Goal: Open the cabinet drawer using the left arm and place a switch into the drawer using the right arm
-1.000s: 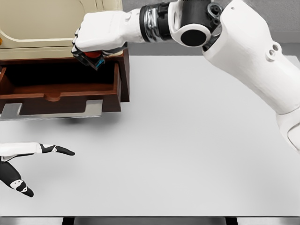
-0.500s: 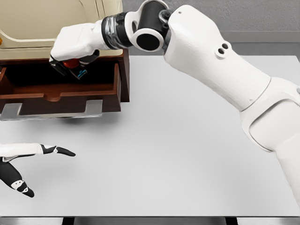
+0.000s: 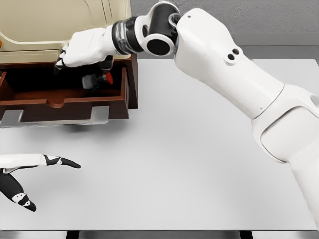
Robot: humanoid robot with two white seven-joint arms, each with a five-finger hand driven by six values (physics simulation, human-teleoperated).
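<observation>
**A:** Where does the switch (image 3: 96,79) sit right now?

**B:** Inside the open drawer (image 3: 65,102), in its right-hand part, close to the right side wall. It is a small dark body with a red part at one end, and that red end faces the wall. Its long axis seems to run roughly across the drawer, left to right, though it is small and partly shaded, so that is a guess.

**A:** And the right hand (image 3: 82,47)?

**B:** Directly above it and a little to the left. The fingers look released and loosely spread, the dark fingertips pointing left over the drawer's hollow. There is a visible gap between palm and switch, so the hand grips nothing. Whether the switch already rests on the drawer floor cannot be told.

**A:** So the relation that counts?

**B:** The switch lies below the right hand and just toward the robot from it. Any withdrawal should therefore go up and to the right, clear of the drawer wall and the cream cabinet (image 3: 55,25) above.

**A:** The left hand (image 3: 22,174)?

**B:** Far off at the lower left, over the white table (image 3: 209,149), fingers extended and holding nothing. The right hand is much nearer the switch.
</observation>
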